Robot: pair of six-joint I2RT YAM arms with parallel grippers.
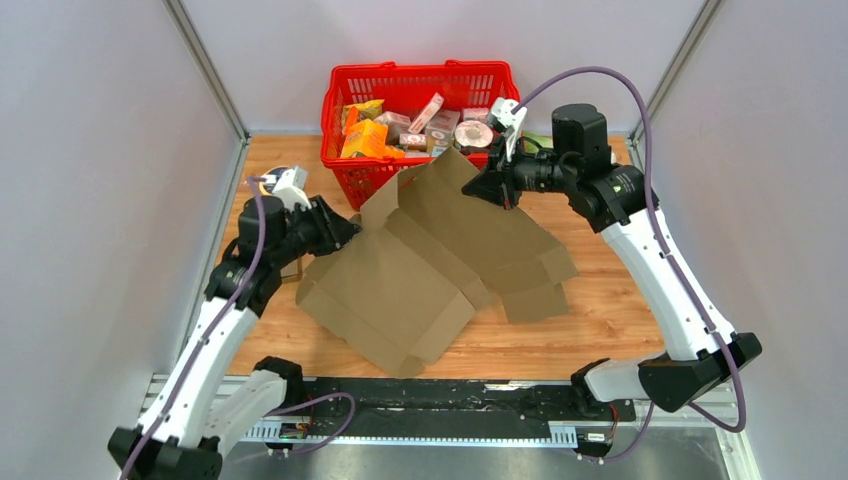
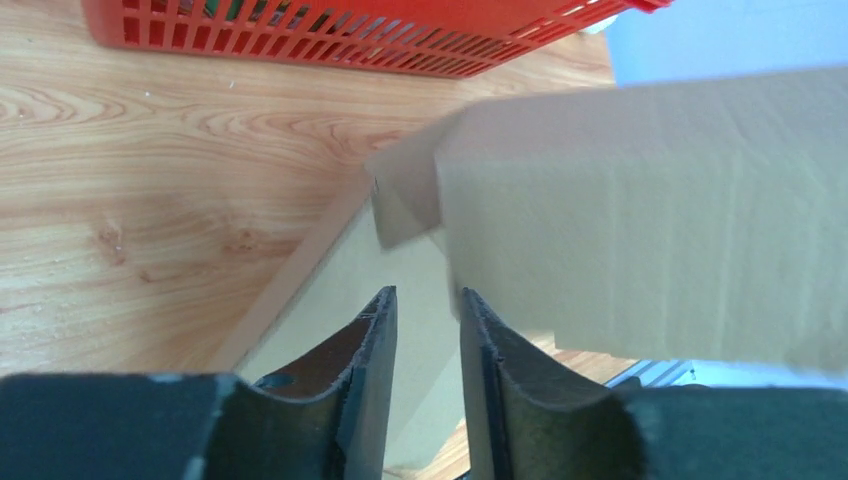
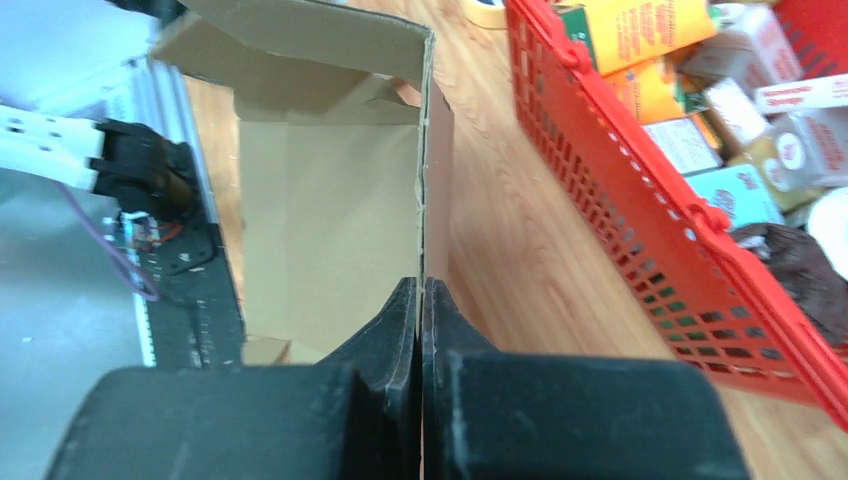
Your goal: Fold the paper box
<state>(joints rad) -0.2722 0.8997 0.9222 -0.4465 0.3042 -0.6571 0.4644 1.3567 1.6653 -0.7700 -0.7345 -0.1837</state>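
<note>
ROBOT ARMS AT WORK: a brown paper box (image 1: 430,270) lies half-open on a wooden counter (image 1: 600,335) between two sets of jaws. The right jaws are pressed together on the top edge of an upright panel of the paper box (image 3: 330,230). The thin cardboard edge runs straight out from between the black fingers (image 3: 395,330). To the right of those jaws stands a red basket (image 3: 620,200) full of packaged goods. To their left, the hollow inside of the box faces the counter's near edge.

The left jaws stand apart, with a narrow gap between the two dark fingers (image 2: 375,370). A pale flap of the paper box (image 2: 640,220) hangs just ahead of and above their tips; whether it touches them cannot be told. Beyond the left jaws, across the counter (image 2: 120,200), runs the lower wall of the red basket (image 2: 300,30).

Seen from above, the box's lower flaps stick out at angles above the counter. Its far corner is raised at the right jaws, just in front of the red basket (image 1: 420,72).
</note>
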